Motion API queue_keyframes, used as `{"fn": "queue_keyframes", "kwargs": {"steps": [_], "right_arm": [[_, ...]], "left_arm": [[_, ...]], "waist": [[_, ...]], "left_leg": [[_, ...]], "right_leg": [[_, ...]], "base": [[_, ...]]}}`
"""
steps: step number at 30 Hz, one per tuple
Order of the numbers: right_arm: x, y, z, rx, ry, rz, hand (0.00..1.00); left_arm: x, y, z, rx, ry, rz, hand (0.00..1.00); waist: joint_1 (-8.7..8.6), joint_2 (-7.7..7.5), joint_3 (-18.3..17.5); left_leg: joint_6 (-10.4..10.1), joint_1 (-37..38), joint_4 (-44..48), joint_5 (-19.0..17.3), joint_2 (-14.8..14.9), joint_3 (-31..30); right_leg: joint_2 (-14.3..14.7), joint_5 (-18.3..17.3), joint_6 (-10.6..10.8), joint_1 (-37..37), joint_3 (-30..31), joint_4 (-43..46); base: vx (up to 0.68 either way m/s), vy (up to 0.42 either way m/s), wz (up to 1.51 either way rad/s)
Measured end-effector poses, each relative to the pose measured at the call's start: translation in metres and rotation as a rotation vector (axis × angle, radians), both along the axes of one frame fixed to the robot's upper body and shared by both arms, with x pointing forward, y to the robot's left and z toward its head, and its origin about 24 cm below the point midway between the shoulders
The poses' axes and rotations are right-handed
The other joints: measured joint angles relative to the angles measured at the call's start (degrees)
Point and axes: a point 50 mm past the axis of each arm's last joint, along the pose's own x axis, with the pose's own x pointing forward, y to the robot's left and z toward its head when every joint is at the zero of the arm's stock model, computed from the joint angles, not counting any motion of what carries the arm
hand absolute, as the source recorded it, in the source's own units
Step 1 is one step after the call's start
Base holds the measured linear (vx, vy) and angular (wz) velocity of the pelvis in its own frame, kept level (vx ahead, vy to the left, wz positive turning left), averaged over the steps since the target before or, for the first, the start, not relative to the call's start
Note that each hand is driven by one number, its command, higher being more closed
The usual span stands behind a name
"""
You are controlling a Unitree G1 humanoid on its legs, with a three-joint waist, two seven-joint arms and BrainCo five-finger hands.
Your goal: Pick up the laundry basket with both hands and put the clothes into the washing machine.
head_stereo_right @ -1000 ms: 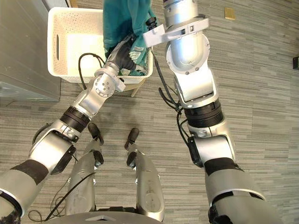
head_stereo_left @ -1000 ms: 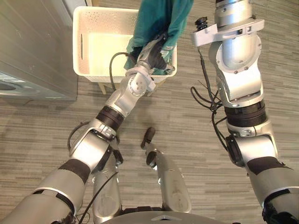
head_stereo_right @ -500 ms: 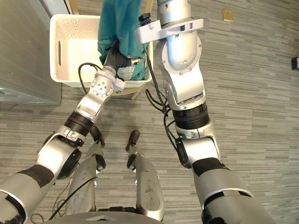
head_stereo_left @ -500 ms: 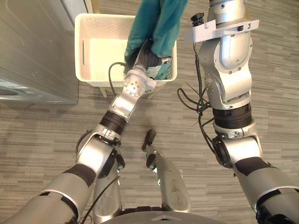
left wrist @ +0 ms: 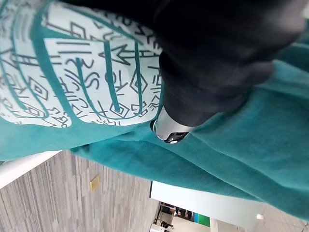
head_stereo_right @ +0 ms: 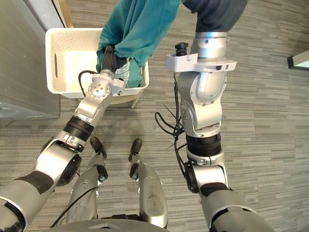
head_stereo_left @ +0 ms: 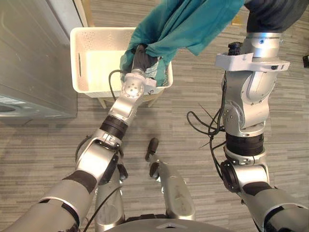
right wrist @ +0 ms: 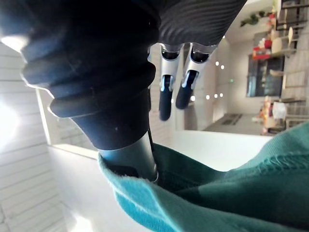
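Update for you: vs half a sec ago your right arm has swung up + out toward the upper right of the frame, and the teal garment (head_stereo_left: pixel 183 21) has gone w/ it. It was hanging pretty much straight down over the right end of the basket (head_stereo_left: pixel 91 91). Now it's stretched on a slant from top right down to that same end.

Right hand (right wrist: pixel 165 96) is opening: cloth caught round the thumb in the right wrist view, a couple of fingers poking out free. Left hand (head_stereo_left: pixel 141 57) hasn't really budged. It sits at the basket's right end, buried under the garment's lower end. Can't tell if it's clenched on cloth or loose in there.

What that means imo: garment is mostly out of the basket, w/ just the bottom bit hanging in by your left hand. Basket itself sits in the upper left, not being carried afaict. Catch is the washer (head_stereo_left: pixel 34 58) runs along the left edge and you're pulling the cloth the opposite way, so you'd need to bring it back across. Watch the tail, the left hand may or may not have hold of it.
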Motion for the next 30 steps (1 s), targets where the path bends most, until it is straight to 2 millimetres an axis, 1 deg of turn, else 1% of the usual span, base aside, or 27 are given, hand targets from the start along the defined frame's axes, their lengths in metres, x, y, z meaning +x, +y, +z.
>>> {"fn": "queue_keyframes", "kwargs": {"steps": [1, 3, 4, 6, 8, 9, 11, 12, 13, 14, 16, 18, 19, 20, 21, 22, 24, 26, 27, 28, 29, 30], "right_arm": [[0.002, -0.003, -0.007, 0.002, 0.025, -0.011, 0.0], [0.004, -0.005, -0.013, -0.002, 0.048, -0.019, 0.0], [0.005, -0.006, -0.017, -0.005, 0.062, -0.026, 0.0], [0.006, -0.008, -0.021, -0.004, 0.078, -0.04, 0.0], [0.007, -0.019, -0.026, 0.023, 0.098, -0.08, 0.0], [0.007, -0.021, -0.026, 0.028, 0.099, -0.085, 0.0], [0.006, -0.028, -0.025, 0.046, 0.094, -0.12, 0.0], [0.006, -0.033, -0.027, 0.049, 0.097, -0.159, 0.0], [0.006, -0.041, -0.035, 0.063, 0.125, -0.19, 0.0], [0.007, -0.045, -0.04, 0.069, 0.144, -0.205, 0.0], [0.007, -0.055, -0.057, 0.081, 0.211, -0.247, 0.0], [0.006, -0.063, -0.071, 0.089, 0.259, -0.282, 0.0], [0.003, -0.075, -0.087, 0.109, 0.313, -0.351, 0.0], [0.001, -0.079, -0.094, 0.117, 0.339, -0.376, 0.0], [-0.003, -0.087, -0.106, 0.121, 0.38, -0.421, 0.0], [-0.01, -0.098, -0.123, 0.119, 0.442, -0.492, 0.0], [-0.017, -0.108, -0.138, 0.09, 0.507, -0.577, 0.0], [-0.03, -0.123, -0.159, 0.043, 0.603, -0.704, 0.0], [-0.033, -0.127, -0.165, 0.033, 0.633, -0.74, 0.0], [-0.04, -0.136, -0.177, 0.023, 0.695, -0.813, 0.0], [-0.043, -0.141, -0.183, 0.024, 0.729, -0.851, 0.0], [-0.048, -0.151, -0.197, 0.028, 0.8, -0.917, 0.0]], "left_arm": [[0.001, 0.004, 0.002, -0.002, -0.006, 0.01, 1.0], [0.0, 0.008, 0.006, -0.027, -0.016, 0.015, 1.0], [-0.001, 0.013, 0.015, -0.082, -0.038, 0.023, 1.0], [-0.002, 0.017, 0.021, -0.137, -0.052, 0.02, 1.0], [-0.001, 0.024, 0.025, -0.177, -0.057, 0.033, 1.0], [-0.001, 0.025, 0.025, -0.178, -0.059, 0.037, 1.0], [-0.001, 0.037, 0.032, -0.199, -0.082, 0.067, 1.0], [-0.002, 0.044, 0.039, -0.213, -0.109, 0.083, 1.0], [-0.002, 0.047, 0.045, -0.218, -0.127, 0.09, 1.0], [-0.002, 0.049, 0.049, -0.215, -0.139, 0.093, 1.0], [-0.005, 0.062, 0.07, -0.211, -0.213, 0.116, 1.0], [-0.009, 0.07, 0.083, -0.233, -0.266, 0.128, 1.0], [-0.014, 0.076, 0.096, -0.24, -0.324, 0.135, 1.0], [-0.015, 0.079, 0.101, -0.243, -0.344, 0.139, 1.0], [-0.019, 0.084, 0.107, -0.246, -0.375, 0.146, 1.0], [-0.025, 0.092, 0.119, -0.23, -0.431, 0.156, 1.0], [-0.03, 0.099, 0.127, -0.214, -0.472, 0.166, 1.0], [-0.038, 0.105, 0.137, -0.193, -0.527, 0.168, 1.0], [-0.041, 0.106, 0.14, -0.187, -0.543, 0.165, 1.0], [-0.047, 0.107, 0.146, -0.173, -0.58, 0.153, 1.0], [-0.051, 0.108, 0.149, -0.17, -0.602, 0.149, 1.0], [-0.058, 0.112, 0.153, -0.161, -0.643, 0.142, 1.0]], "waist": [[-0.1, -0.02, -0.9], [-0.12, 0.0, -1.9], [-0.06, 0.03, -1.9], [-0.42, 0.07, -2.6], [-0.79, 0.18, -3.8], [-0.81, 0.18, -3.8], [-0.96, 0.18, -4.0], [-1.45, 0.29, -4.6], [-1.83, 0.3, -6.0], [-1.92, 0.33, -6.7], [-2.04, 0.52, -7.6], [-2.8, 1.3, -9.0], [-3.01, 1.78, -10.2], [-3.06, 2.03, -11.1], [-3.15, 2.43, -12.4], [-3.3, 3.13, -13.3], [-3.35, 3.96, -13.9], [-3.48, 5.43, -15.1], [-3.51, 5.74, -15.4], [-3.55, 6.38, -16.1], [-3.58, 6.62, -16.2], [-3.54, 6.96, -16.9]], "left_leg": [[-0.2, 0.6, -0.2, -0.2, -0.1, 0.1], [-0.2, 1.1, -0.7, -0.3, -0.2, 0.6], [-0.2, 2.1, -0.8, -0.5, -0.3, 1.2], [-0.3, 2.5, -1.0, -0.6, -0.5, 1.4], [-0.3, 3.7, -1.6, -0.6, -0.8, 1.9], [-0.3, 4.0, -1.6, -0.7, -0.9, 2.0], [-0.3, 5.6, -2.0, -1.0, -1.1, 2.9], [-0.3, 6.2, -2.6, -1.1, -1.4, 3.2], [-0.3, 6.2, -3.0, -1.1, -1.6, 3.4], [-0.3, 6.4, -3.2, -1.1, -1.6, 3.5], [-0.6, 8.8, -4.2, -1.4, -2.2, 4.8], [-0.7, 9.6, -4.8, -1.6, -2.6, 4.9], [-0.6, 10.3, -4.8, -2.1, -2.8, 5.1], [-0.6, 10.3, -4.8, -2.2, -2.8, 5.2], [-0.7, 10.3, -4.8, -2.4, -2.9, 5.3], [-0.7, 11.2, -4.8, -2.5, -3.2, 5.4], [-0.7, 12.4, -4.8, -2.9, -3.4, 5.4], [-1.0, 13.5, -4.8, -3.6, -3.6, 4.9], [-1.0, 13.6, -4.9, -3.7, -3.7, 4.7], [-0.9, 13.8, -4.9, -3.8, -3.8, 4.4], [-0.9, 14.1, -4.9, -3.9, -3.9, 4.2], [-0.9, 14.4, -4.9, -4.0, -4.0, 4.1]], "right_leg": [[0.0, 0.0, 0.0, 0.5, 0.2, -0.4], [0.1, 0.0, 0.0, 0.8, 0.6, -0.8], [0.1, 0.1, 0.1, 1.4, 1.2, -1.0], [0.0, 0.3, 0.1, 1.8, 1.4, -1.4], [0.1, 0.6, 0.1, 2.9, 1.8, -2.3], [0.1, 0.7, 0.1, 3.1, 1.9, -2.4], [0.2, 0.9, 0.4, 4.3, 2.8, -3.0], [0.1, 1.2, 0.4, 4.7, 3.0, -3.5], [0.1, 1.3, 0.5, 4.7, 3.2, -4.0], [0.1, 1.4, 0.6, 4.8, 3.3, -4.3], [0.1, 1.5, 0.7, 6.5, 4.5, -5.0], [0.0, 1.5, 0.9, 7.3, 4.6, -5.5], [-0.1, 1.4, 1.0, 8.0, 4.9, -6.0], [-0.1, 1.4, 1.1, 8.0, 5.1, -6.1], [-0.1, 1.4, 1.1, 8.0, 5.3, -6.4], [-0.1, 1.4, 1.2, 8.9, 5.5, -6.8], [-0.2, 1.3, 1.3, 10.3, 5.5, -7.0], [-0.5, 0.5, 1.7, 11.7, 5.2, -7.1], [-0.6, 0.3, 1.8, 11.9, 5.0, -7.1], [-0.9, 0.0, 1.9, 12.3, 4.6, -7.0], [-0.9, -0.1, 1.9, 12.7, 4.4, -7.0], [-1.0, -0.2, 2.0, 13.0, 4.4, -7.0]], "base": [[-0.03, -0.035, -0.04], [-0.01, -0.037, -0.11], [-0.01, -0.03, -0.15], [-0.01, -0.018, -0.1], [0.01, -0.014, -0.08], [0.01, -0.009, -0.13], [0.01, -0.005, -0.17], [0.02, 0.001, -0.15], [0.02, 0.003, -0.1], [0.05, 0.008, -0.11], [0.04, 0.003, -0.21], [0.05, 0.0, -0.09], [0.07, 0.001, -0.04], [0.08, -0.004, -0.09], [0.09, -0.016, -0.07], [0.1, -0.016, -0.05], [0.08, -0.016, 0.01], [0.08, -0.014, 0.09], [0.06, -0.006, 0.13], [0.05, -0.004, 0.13], [0.05, -0.009, 0.13], [0.05, -0.016, 0.09]]}}
